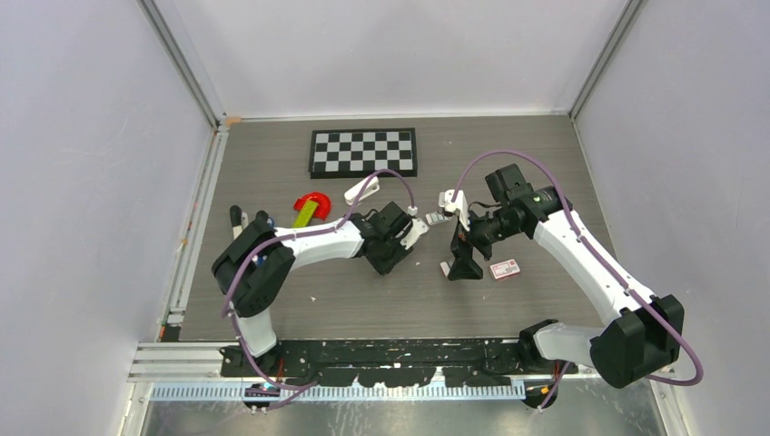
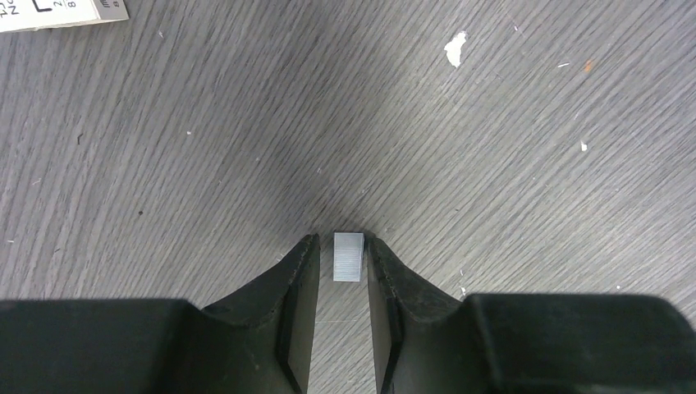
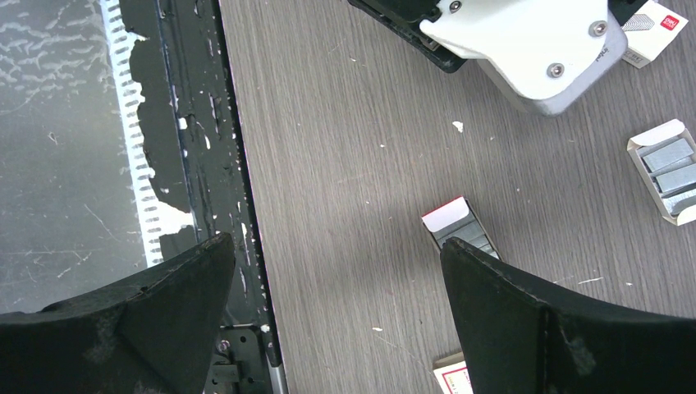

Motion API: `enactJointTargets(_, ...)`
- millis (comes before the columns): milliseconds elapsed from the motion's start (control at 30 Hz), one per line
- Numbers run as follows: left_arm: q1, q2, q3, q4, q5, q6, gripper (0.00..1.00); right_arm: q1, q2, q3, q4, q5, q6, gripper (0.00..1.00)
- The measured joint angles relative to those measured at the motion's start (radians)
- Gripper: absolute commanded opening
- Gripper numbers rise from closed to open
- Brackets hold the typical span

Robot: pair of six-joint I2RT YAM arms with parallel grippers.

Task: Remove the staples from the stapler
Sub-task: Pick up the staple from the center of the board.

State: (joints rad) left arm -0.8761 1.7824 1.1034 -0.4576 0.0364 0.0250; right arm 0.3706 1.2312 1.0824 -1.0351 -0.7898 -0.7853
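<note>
A short silver strip of staples (image 2: pixel 348 257) lies flat on the grey table, right between my left gripper's fingertips. My left gripper (image 2: pixel 340 243) is lowered onto the table and its jaws stand narrowly apart. The right finger (image 2: pixel 386 271) touches the strip and a slim gap shows at the left finger. In the top view the left gripper (image 1: pixel 401 243) points down at mid-table. My right gripper (image 3: pixel 336 242) is wide open and empty above the table; it also shows in the top view (image 1: pixel 459 263). The blue stapler shows only in part, beside and under the left arm in the top view.
An open staple box with a red-and-white flap (image 3: pixel 456 226), a white tray of staple strips (image 3: pixel 666 168) and a red-and-white box (image 1: pixel 505 270) lie near the right gripper. A checkerboard (image 1: pixel 363 152), a white tool (image 1: pixel 362 191) and a red-and-green item (image 1: pixel 311 207) lie further back.
</note>
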Motion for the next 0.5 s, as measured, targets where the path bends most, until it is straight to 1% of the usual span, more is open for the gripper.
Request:
enactJointTargets(400,-0.003,0.009,0.008,0.014,-0.018,-0.017,0.29,0.000,0.000,0.000,-0.009,0.000,-0.003,0.99)
enactJointTargets(500,-0.005,0.009,0.008,0.016,-0.018,-0.017,0.24,0.000,0.000,0.000,-0.010,0.000,-0.003,1.00)
